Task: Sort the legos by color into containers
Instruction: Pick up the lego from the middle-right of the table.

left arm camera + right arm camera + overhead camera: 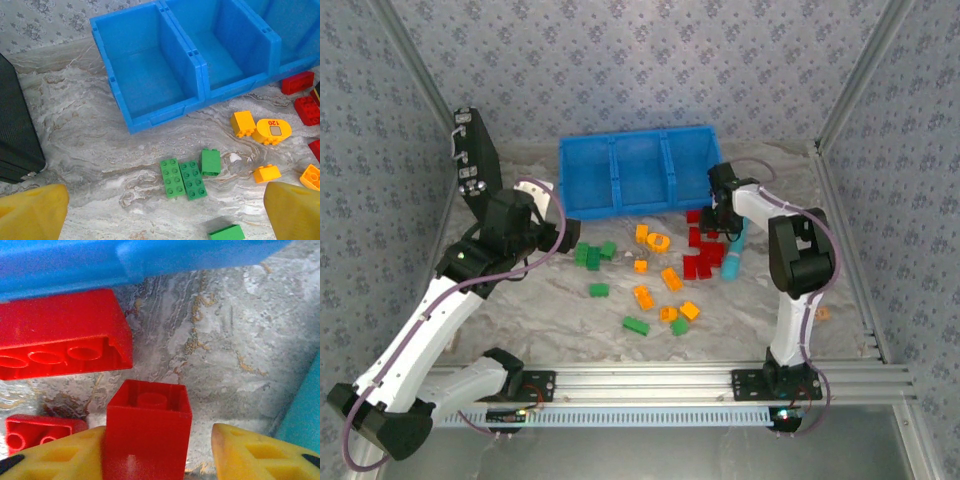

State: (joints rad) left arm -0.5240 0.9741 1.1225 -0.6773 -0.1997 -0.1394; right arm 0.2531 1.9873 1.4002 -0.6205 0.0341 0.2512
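Note:
The legos lie scattered in front of the blue bin, whose three containers look empty. Green ones are on the left, orange-yellow ones in the middle and red ones on the right. My left gripper hangs wide open above two green bricks that lie side by side, holding nothing. My right gripper is down among the red bricks. A small square red brick stands between its fingers, against the left finger. A gap separates it from the right finger.
A black flat case leans at the back left. A teal stick lies just right of the red bricks, close to my right gripper. A long red brick lies against the bin's front wall. Metal frame rails border the table.

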